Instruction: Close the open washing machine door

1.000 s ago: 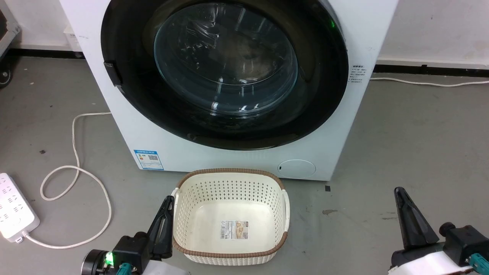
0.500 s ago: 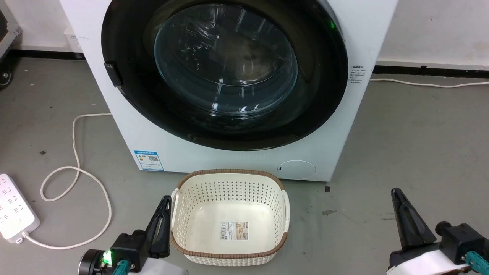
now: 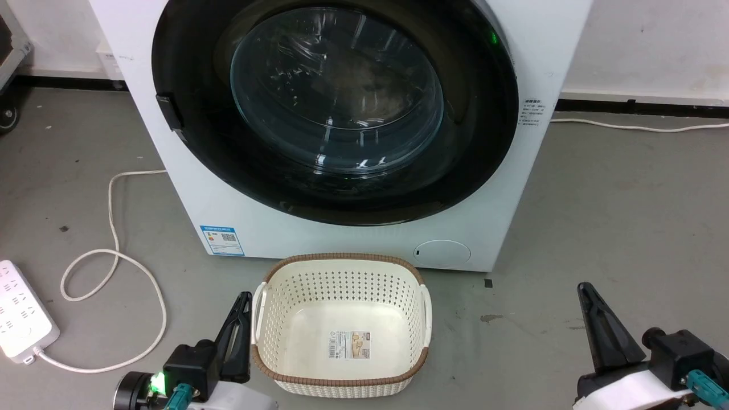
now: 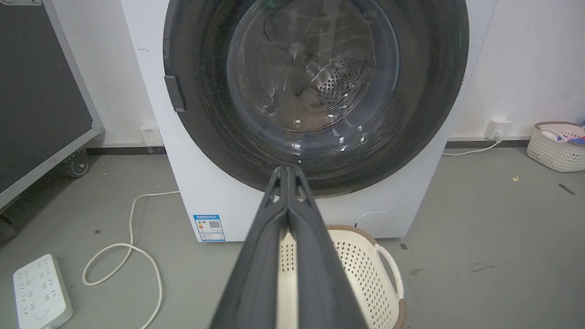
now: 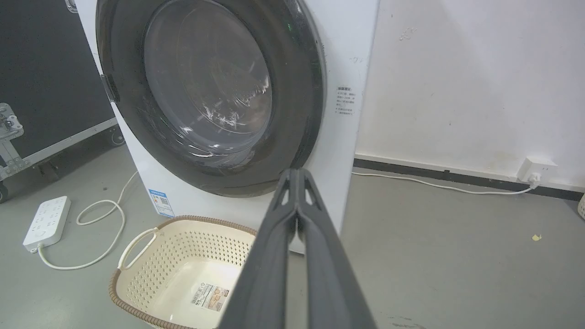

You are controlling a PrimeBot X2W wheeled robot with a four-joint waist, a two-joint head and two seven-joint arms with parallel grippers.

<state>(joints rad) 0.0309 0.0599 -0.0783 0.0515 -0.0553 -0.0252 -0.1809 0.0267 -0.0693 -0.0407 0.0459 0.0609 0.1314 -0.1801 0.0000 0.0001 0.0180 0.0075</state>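
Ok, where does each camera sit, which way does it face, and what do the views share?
Head view: on the head, facing forward and down at the washing machine, door and basket; left gripper and right gripper at the bottom corners.
Left wrist view: on the left wrist, facing the door head-on along its closed fingers.
Right wrist view: on the right wrist, facing the door from its right, along its closed fingers.
Shared: all three show door, basket and power strip.

Black-rimmed glass washing machine door flush against white washing machine.
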